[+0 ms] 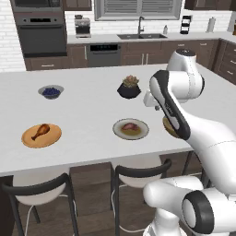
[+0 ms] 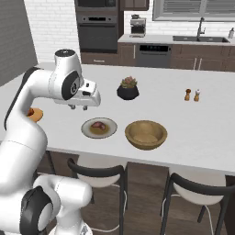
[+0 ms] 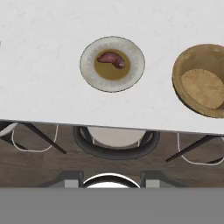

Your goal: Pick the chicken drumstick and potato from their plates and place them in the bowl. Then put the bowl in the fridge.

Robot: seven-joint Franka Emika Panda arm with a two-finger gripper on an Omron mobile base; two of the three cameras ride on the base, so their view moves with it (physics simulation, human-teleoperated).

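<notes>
The chicken drumstick (image 1: pixel 40 131) lies on the flat orange-brown plate (image 1: pixel 50 139) at the counter's front left. The reddish potato (image 1: pixel 130 126) (image 3: pixel 111 59) rests on the grey-rimmed plate (image 1: pixel 143 130) (image 3: pixel 89 70). To the right of that plate stands the wooden bowl (image 2: pixel 146 134) (image 3: pixel 203 81), with nothing in it. My gripper (image 2: pixel 78 108) (image 3: pixel 111 183) hovers well above the counter, roughly in line with the potato plate. It is open, with nothing between its fingers. A tall grey panel (image 2: pixel 13 41) rises at the far left; I cannot tell whether it is the fridge.
A small bowl of blueberries (image 1: pixel 50 91) and a black plant pot (image 1: pixel 129 88) sit farther back on the counter. Salt and pepper shakers (image 2: pixel 192 95) stand to the right. Dark stools (image 2: pixel 96 172) are tucked under the near counter edge.
</notes>
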